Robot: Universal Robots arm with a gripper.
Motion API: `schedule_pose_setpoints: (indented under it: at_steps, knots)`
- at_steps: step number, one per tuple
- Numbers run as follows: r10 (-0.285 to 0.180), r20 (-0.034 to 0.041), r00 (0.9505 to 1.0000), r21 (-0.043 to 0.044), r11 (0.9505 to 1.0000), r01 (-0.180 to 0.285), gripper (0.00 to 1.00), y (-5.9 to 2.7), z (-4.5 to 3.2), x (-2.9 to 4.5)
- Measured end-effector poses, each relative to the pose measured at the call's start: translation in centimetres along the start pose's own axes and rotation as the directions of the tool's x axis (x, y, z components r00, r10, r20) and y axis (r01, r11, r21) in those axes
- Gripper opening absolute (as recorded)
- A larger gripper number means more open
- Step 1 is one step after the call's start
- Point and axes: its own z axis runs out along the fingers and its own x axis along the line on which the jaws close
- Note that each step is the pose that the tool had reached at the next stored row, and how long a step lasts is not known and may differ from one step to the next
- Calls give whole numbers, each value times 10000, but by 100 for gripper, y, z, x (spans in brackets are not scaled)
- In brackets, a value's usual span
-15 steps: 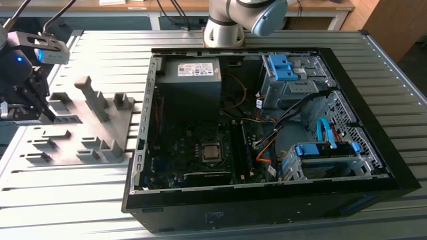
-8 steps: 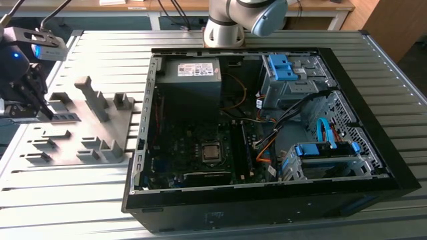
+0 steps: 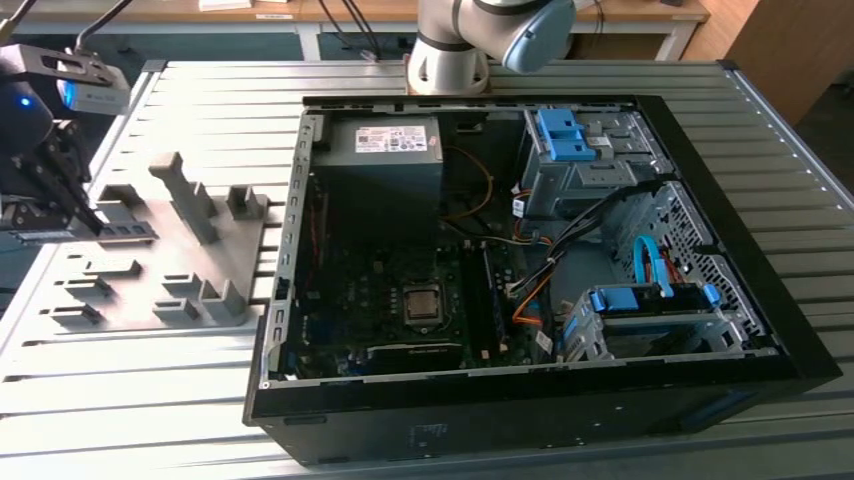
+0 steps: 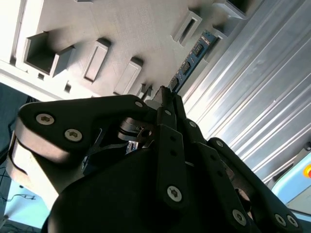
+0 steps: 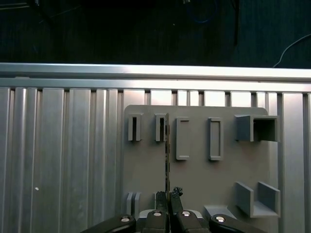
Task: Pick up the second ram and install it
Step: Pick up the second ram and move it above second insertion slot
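Note:
The second ram (image 4: 190, 62) is a narrow dark stick with black chips. In the first wrist view the second ram (image 5: 166, 155) shows edge-on as a thin dark line over the grey slotted holder plate (image 5: 199, 179). My gripper (image 5: 169, 195) is shut on its middle, one finger on each flat side. The second wrist view has the gripper (image 4: 167, 94) clamped on the stick, whose far end lies by a holder block. In the exterior view my gripper (image 3: 83, 215) stands over the holder plate (image 3: 147, 290) at that view's left. Whether the stick still rests in its slots I cannot tell.
An open computer case (image 3: 747, 300) lies at the exterior view's right of the holder plate, its motherboard (image 3: 414, 300) facing up among cables and blue drive brackets. The arm's base (image 3: 447, 60) stands behind the case. Ribbed aluminium table (image 5: 58, 160) surrounds both.

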Motion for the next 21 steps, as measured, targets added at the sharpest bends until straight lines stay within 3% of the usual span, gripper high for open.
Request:
schedule_pose_setpoints:
  at_steps: [21]
  knots:
    - [0,0,10000,-1,10000,0,14,6,-206,-5]
